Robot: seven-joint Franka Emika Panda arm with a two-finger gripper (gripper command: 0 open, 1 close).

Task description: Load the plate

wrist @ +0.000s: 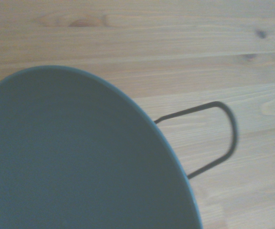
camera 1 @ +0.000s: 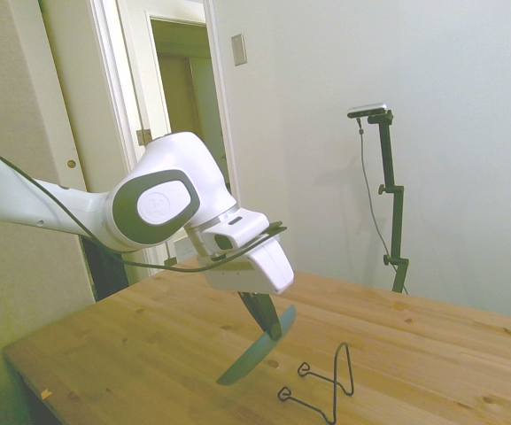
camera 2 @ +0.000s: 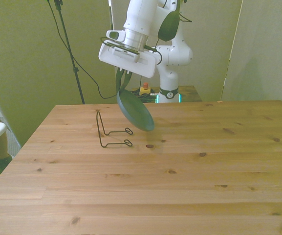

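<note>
Near the table's point(camera 2: 189, 166) far edge, claw point(camera 2: 123, 82) grips tilted plate point(camera 2: 136, 112) beside wire stand point(camera 2: 112, 132); next: lower plate btwn prongs.

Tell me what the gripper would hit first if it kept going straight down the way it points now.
Probably the bare wooden table: the gripper points down, gripping the tilted round grey-green plate, beside the thin black wire stand. Depth is unclear.

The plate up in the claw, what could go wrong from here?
The claw pinches the plate only at its upper rim, tilted in mid-air, so it might slip or swing. The wire stand looks light and sits loose on the table; a lowered plate could knock it over or miss its slot.
</note>
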